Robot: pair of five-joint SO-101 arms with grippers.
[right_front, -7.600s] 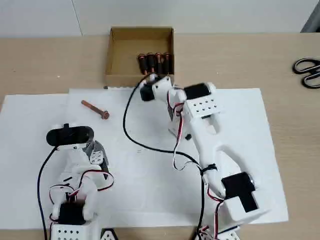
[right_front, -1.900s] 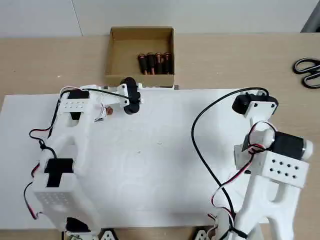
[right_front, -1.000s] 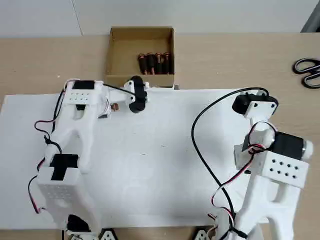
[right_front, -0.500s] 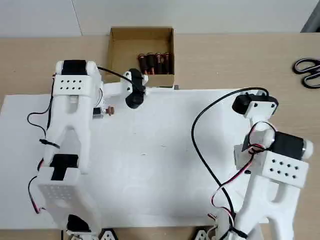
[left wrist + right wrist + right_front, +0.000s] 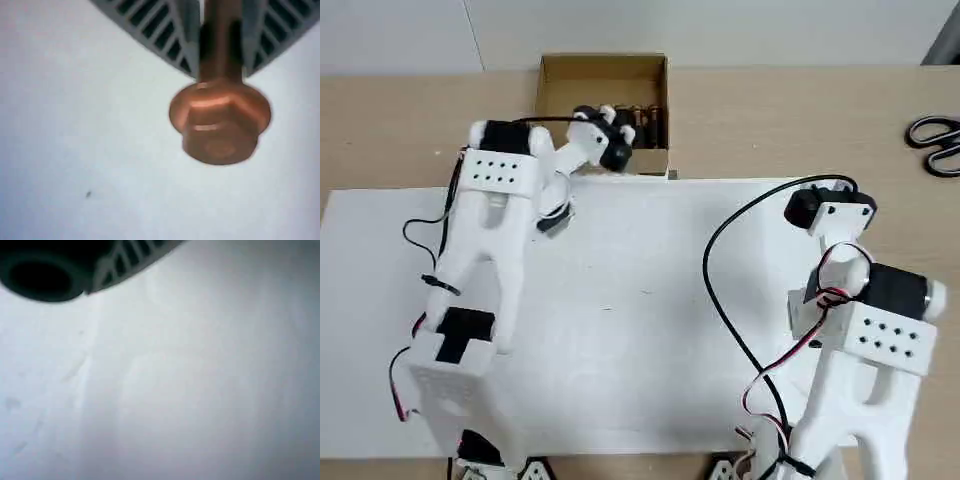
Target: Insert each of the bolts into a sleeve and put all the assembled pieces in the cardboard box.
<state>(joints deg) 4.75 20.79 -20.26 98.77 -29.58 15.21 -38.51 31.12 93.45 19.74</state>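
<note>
Bolt, copper with a hexagonal flanged head, is hanging from my left end effector. I am clenching its shank between the two grey ribbed fingers, and the head is sticking out past their tips over a pale surface. From above, I am holding this end effector right at the wall of the cardboard box that faces my arms, with my left arm stretching out toward the box from its base. Inside the box, the assembled pieces, black sleeves with copper bolts in them, are lying side by side in a row against that same wall, just beside my left end effector.

My right end effector is hanging well apart from the box, over the white paper sheet. I cannot tell whether it is clenched or released. The sheet is lying on the table with one edge running just beside the box's facing wall. A pair of scissors is lying on the bare table, far from the box.
</note>
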